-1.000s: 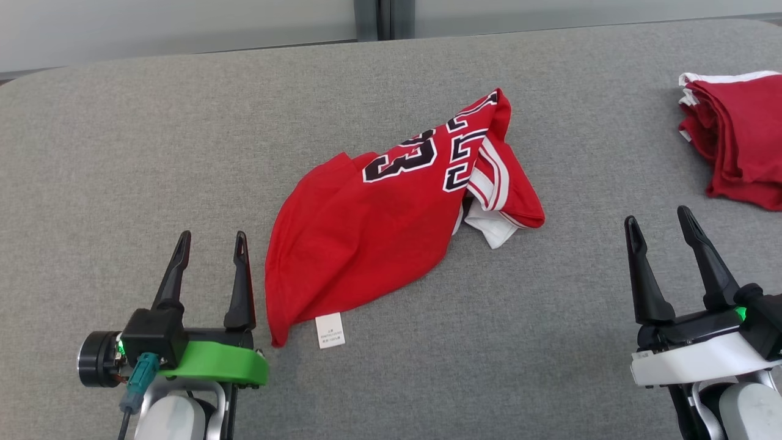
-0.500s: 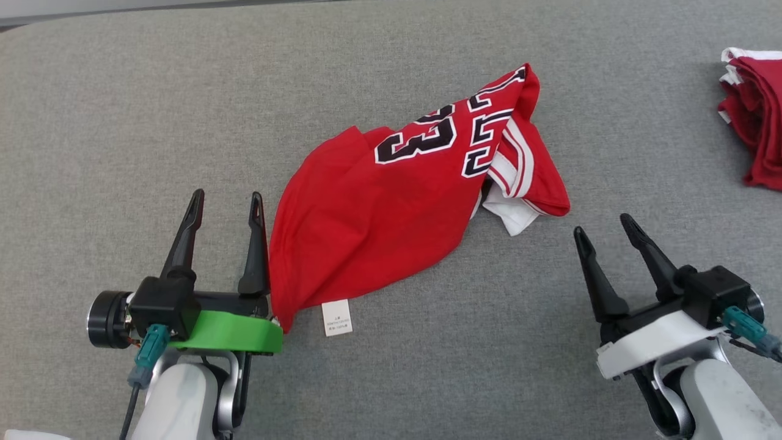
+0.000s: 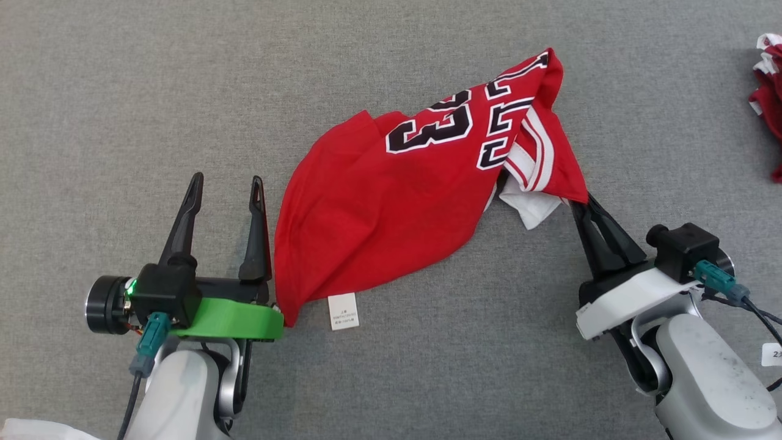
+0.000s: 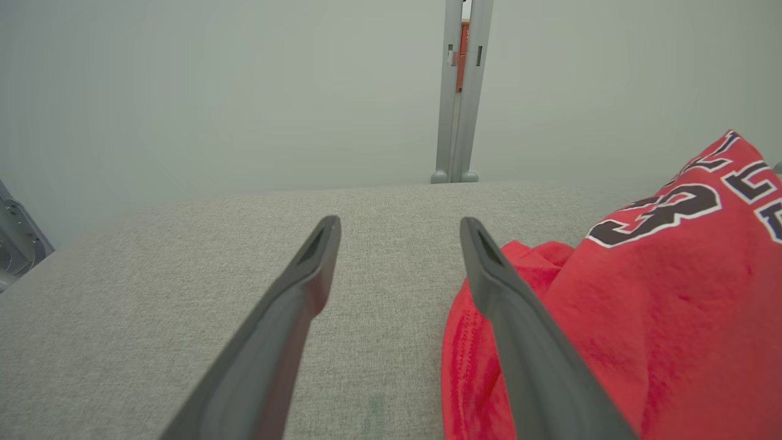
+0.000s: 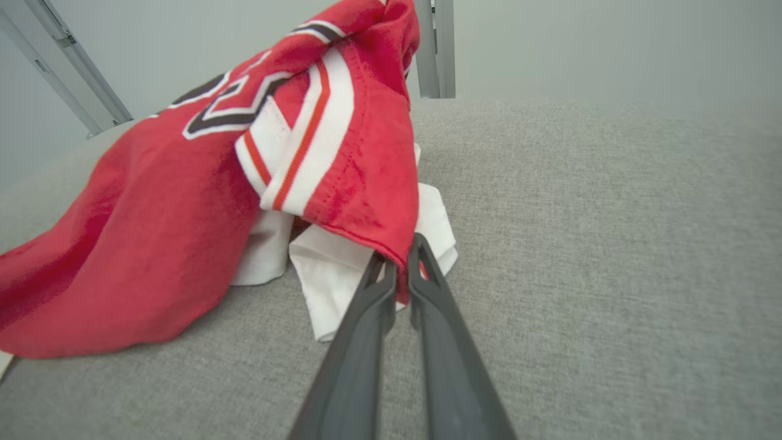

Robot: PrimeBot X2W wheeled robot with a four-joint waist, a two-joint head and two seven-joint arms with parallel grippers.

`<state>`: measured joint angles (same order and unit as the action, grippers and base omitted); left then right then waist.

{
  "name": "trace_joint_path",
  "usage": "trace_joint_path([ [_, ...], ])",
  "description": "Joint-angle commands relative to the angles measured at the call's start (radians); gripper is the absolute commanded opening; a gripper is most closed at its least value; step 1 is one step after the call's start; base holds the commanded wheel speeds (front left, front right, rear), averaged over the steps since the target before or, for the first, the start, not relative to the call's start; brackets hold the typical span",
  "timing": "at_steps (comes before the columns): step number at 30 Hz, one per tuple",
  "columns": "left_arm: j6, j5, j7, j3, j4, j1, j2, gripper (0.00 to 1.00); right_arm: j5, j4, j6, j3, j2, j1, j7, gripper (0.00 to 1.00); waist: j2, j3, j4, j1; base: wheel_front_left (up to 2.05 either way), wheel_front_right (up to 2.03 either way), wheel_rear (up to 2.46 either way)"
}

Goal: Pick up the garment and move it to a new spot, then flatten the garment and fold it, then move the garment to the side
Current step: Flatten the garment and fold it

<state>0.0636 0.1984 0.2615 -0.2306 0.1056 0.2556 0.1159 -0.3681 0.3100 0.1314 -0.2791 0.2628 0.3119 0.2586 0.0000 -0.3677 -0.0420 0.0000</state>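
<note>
Item: red garment (image 3: 391, 208), crumpled on grey table (image 3: 122, 91). I note my right gripper (image 5: 400, 260), fingers pinched on its hem; left gripper (image 3: 227, 181), fingers wide, just beside its edge.

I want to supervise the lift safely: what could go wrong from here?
1. The right tool pinches only a thin hem corner of the jersey; it may slip out on lifting.
2. The left tool stands open beside the jersey, holding nothing, so a one-sided pull could drag it bunched.

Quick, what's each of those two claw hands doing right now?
Left gripper: open, holding nothing.
Right gripper: fingers closed on a corner of the red jersey.
</note>
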Motion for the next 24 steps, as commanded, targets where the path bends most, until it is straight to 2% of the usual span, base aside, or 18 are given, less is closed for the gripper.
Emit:
trace_joint_path([
  [1, 0.008, -0.005, 0.004, 0.003, -0.001, 0.006, 0.002, 1.0, -0.002, -0.028, -0.002, 0.004, 0.007, 0.011, 0.008, 0.0, 0.0, 0.005, 0.003, 0.0, 0.0, 0.0, 0.0],
  [8, 0.009, -0.004, 0.004, 0.018, -0.007, -0.017, 0.007, 1.0, 0.048, -0.237, -0.002, 0.033, 0.037, -0.02, 0.007, 0.0, 0.0, 0.028, 0.026, 0.0, 0.0, 0.0, 0.0],
  [13, 0.005, -0.002, 0.004, 0.021, -0.006, -0.025, 0.005, 1.0, 0.087, -0.402, -0.001, 0.041, 0.1, -0.012, 0.004, 0.0, 0.0, 0.051, 0.044, 0.0, 0.0, 0.0, 0.0],
  [19, 0.0, 0.0, 0.004, 0.022, -0.006, -0.035, -0.002, 1.0, 0.129, -0.598, -0.002, 0.097, 0.157, 0.008, -0.047, 0.0, 0.0, 0.07, 0.047, 0.0, 0.0, 0.0, 0.0],
  [24, 0.0, 0.001, 0.004, 0.023, -0.009, -0.04, -0.008, 1.0, 0.142, -0.709, -0.002, 0.166, 0.17, -0.003, -0.1, 0.0, 0.0, 0.074, 0.043, 0.0, 0.0, 0.0, 0.0],
])
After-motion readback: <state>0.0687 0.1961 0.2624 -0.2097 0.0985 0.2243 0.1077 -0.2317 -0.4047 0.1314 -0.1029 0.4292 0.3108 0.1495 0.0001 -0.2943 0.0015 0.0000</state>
